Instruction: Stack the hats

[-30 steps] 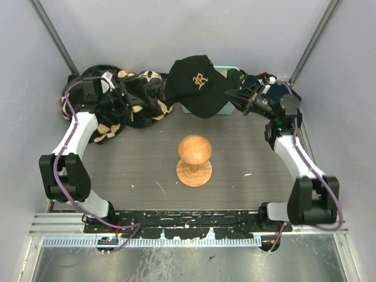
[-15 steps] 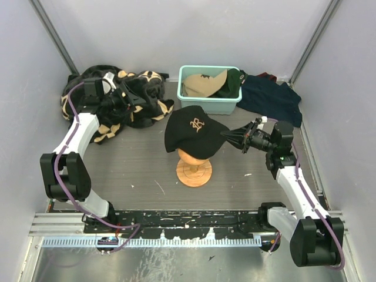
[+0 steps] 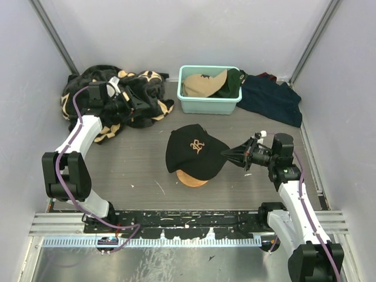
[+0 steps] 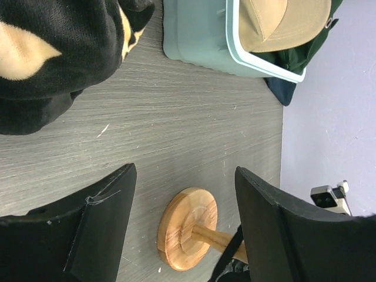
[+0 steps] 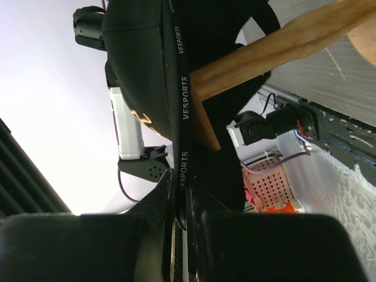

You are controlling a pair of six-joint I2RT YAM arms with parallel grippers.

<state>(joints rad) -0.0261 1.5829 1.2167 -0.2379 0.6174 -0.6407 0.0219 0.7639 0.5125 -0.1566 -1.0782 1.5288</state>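
Black cap [image 3: 194, 150] lowered onto wooden stand [image 3: 192, 180]; right hand [image 3: 225, 154] clamped on its brim.

The grey table [image 3: 135, 170] carries a blanket [image 3: 126, 97], teal bin [image 3: 205, 107], navy cloth [image 3: 273, 100] and wooden stand [image 4: 185, 235].

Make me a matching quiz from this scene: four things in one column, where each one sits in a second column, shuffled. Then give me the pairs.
Things
1. black cap
2. tan cap
3. flower-marked blanket
4. navy cloth

Places
A. inside the teal bin
B. heaped in the far left corner of the table
C. draped over the wooden stand
D. lying just right of the bin

Pairs: 1-C, 2-A, 3-B, 4-D
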